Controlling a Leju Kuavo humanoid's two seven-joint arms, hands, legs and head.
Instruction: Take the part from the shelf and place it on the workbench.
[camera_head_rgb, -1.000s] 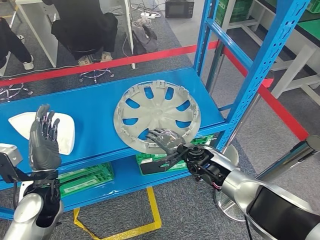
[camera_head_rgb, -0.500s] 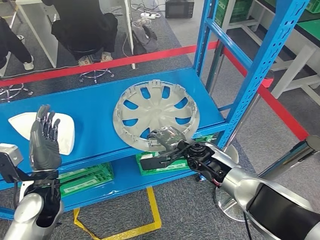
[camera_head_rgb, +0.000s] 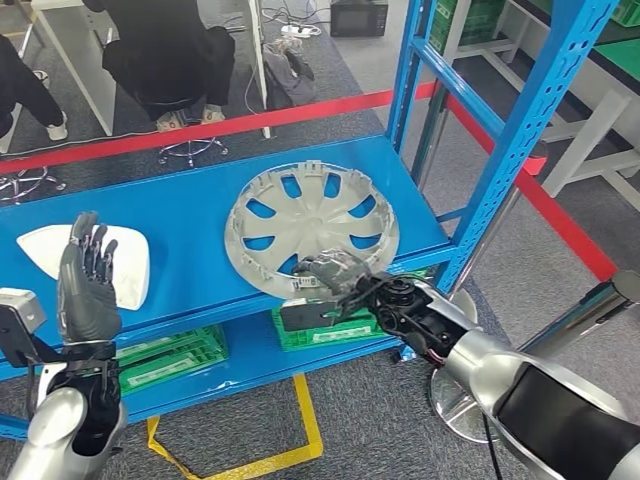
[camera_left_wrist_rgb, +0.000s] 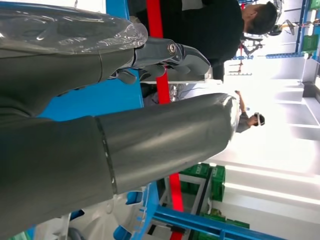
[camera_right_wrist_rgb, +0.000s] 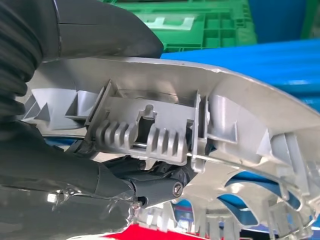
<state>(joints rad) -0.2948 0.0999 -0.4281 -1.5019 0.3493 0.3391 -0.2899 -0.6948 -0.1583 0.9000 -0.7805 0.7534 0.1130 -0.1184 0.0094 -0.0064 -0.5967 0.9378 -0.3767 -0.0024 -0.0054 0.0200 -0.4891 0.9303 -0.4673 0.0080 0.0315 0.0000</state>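
A silver hubcap (camera_head_rgb: 311, 228) lies on the blue shelf board (camera_head_rgb: 189, 225), its near rim at the board's front edge. My right hand (camera_head_rgb: 332, 275) grips that near rim. The right wrist view has the thumb (camera_right_wrist_rgb: 94, 30) on one face of the hubcap rim (camera_right_wrist_rgb: 234, 115) and the dark fingers (camera_right_wrist_rgb: 151, 185) on the other. My left hand (camera_head_rgb: 87, 285) is raised at the shelf's left end with its fingers up and apart, holding nothing, in front of a white curved part (camera_head_rgb: 132, 262). The left wrist view looks along the left hand (camera_left_wrist_rgb: 113, 145), with an edge of the hubcap (camera_left_wrist_rgb: 105, 225) beyond.
Blue shelf uprights (camera_head_rgb: 528, 120) stand right of the hubcap. Green crates (camera_head_rgb: 173, 352) sit on the lower shelf. A red barrier strip (camera_head_rgb: 226, 125) runs behind the shelf, with a seated person (camera_head_rgb: 170, 50) beyond it. Yellow tape (camera_head_rgb: 302, 440) marks the floor.
My right hand has closed on the hubcap's near rim. The hubcap has barely moved. The left hand has stayed put.
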